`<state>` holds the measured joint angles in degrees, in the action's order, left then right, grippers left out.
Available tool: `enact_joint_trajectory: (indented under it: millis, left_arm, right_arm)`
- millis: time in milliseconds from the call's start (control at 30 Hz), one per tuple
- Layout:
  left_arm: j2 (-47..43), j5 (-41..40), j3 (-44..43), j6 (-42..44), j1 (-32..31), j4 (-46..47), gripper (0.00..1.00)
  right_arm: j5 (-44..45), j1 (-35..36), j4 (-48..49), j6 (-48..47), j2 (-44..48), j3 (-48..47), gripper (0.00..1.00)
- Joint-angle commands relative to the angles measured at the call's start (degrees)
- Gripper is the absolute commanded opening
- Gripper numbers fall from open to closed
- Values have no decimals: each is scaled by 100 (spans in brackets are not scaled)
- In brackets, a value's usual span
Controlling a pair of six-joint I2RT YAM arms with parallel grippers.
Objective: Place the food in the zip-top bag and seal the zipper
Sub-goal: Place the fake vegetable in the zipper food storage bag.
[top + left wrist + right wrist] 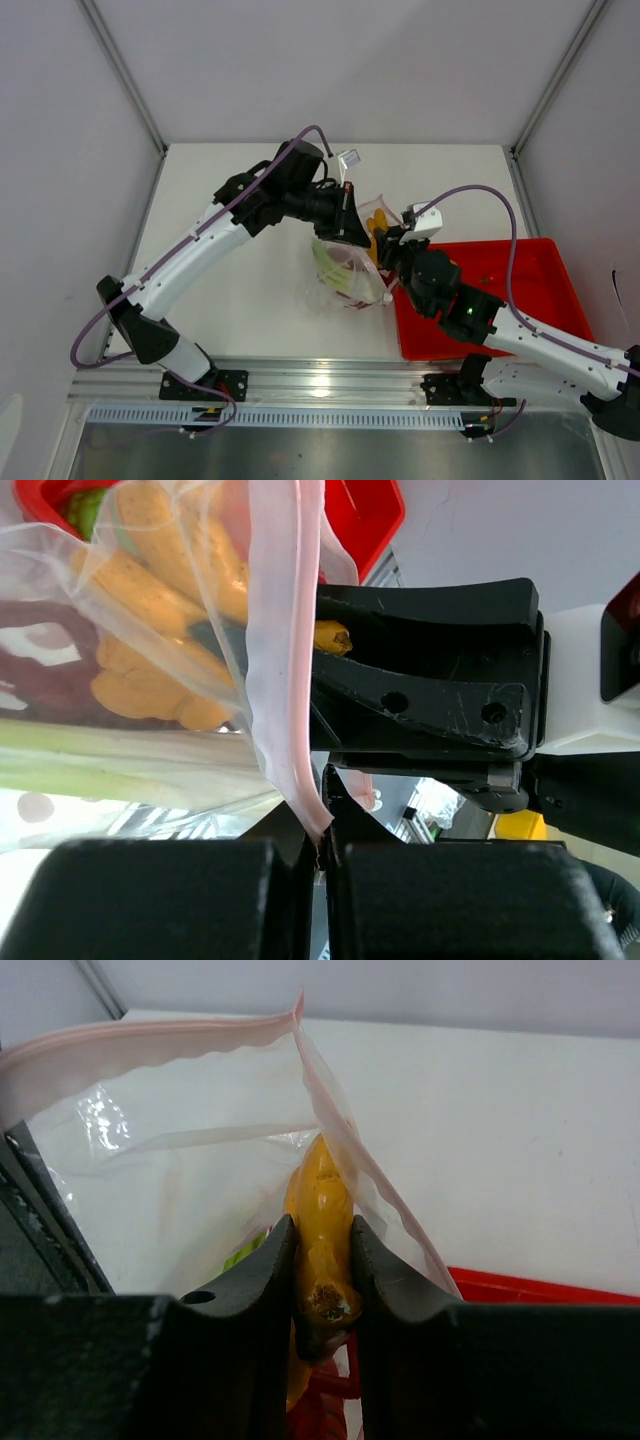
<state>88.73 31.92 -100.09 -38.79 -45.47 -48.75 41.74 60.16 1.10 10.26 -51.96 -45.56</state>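
The clear zip-top bag (345, 268) hangs over the table's middle, held up by its mouth. My left gripper (349, 222) is shut on the pink zipper (285, 630) strip, pinching it at the fingertips (322, 838). Inside the bag lie yellow-orange food pieces (130, 590) and a long pale-green stalk (110, 765). My right gripper (386, 242) is shut on a yellow banana-like piece (320, 1195) and holds it at the bag's open mouth (150, 1045), its tip just past the pink edge. In the left wrist view the right gripper's black fingers (430, 680) hold that yellow piece (333, 637) just behind the strip.
A red tray (530, 290) sits at the right, under my right arm, and its rim (540, 1287) shows close behind the bag. White walls with metal posts stand around the table. A metal rail runs along the near edge.
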Motion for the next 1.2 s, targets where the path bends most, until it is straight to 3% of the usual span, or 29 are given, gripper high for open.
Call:
enact_joint_trajectory:
  millis: [0,67,167,200,233,333,367,533,800,933,1067,1167]
  left_arm:
    - [-268,499,-81,-208,12,384,1]
    - [-277,595,-89,-270,21,445,1]
    - [-260,649,-81,-296,30,489,0]
    - [-260,649,-89,-296,30,498,0]
    - [-260,649,-37,-296,65,490,0]
    - [-356,570,77,-305,152,542,1]
    - [-391,552,173,-305,179,594,1]
    - [-549,587,517,-340,346,806,0]
    - [-506,517,675,-244,469,832,1]
    - [-497,499,772,-200,487,841,1]
    - [-514,481,772,-191,487,867,0]
    - [-593,281,694,-77,487,719,1]
  right_arm:
    - [379,22,899,-419,-41,47,2]
    - [310,-57,997,-499,-155,117,3]
    - [-306,-259,673,-193,-568,-57,18]
    - [-272,-233,298,-87,-691,-180,35]
    - [-184,-181,50,27,-849,-442,46]
    - [-263,-145,-926,485,-781,-821,69]
    - [-262,-136,-1084,616,-684,-858,83]
    - [-359,-189,-2139,889,124,-1218,90]
    - [-535,-233,-3519,1206,854,-2403,87]
    - [-245,-408,-4117,1408,723,-2861,86]
    - [-937,-733,-4021,1250,548,-2862,86]
    - [-791,-988,-4301,1609,310,-2950,87]
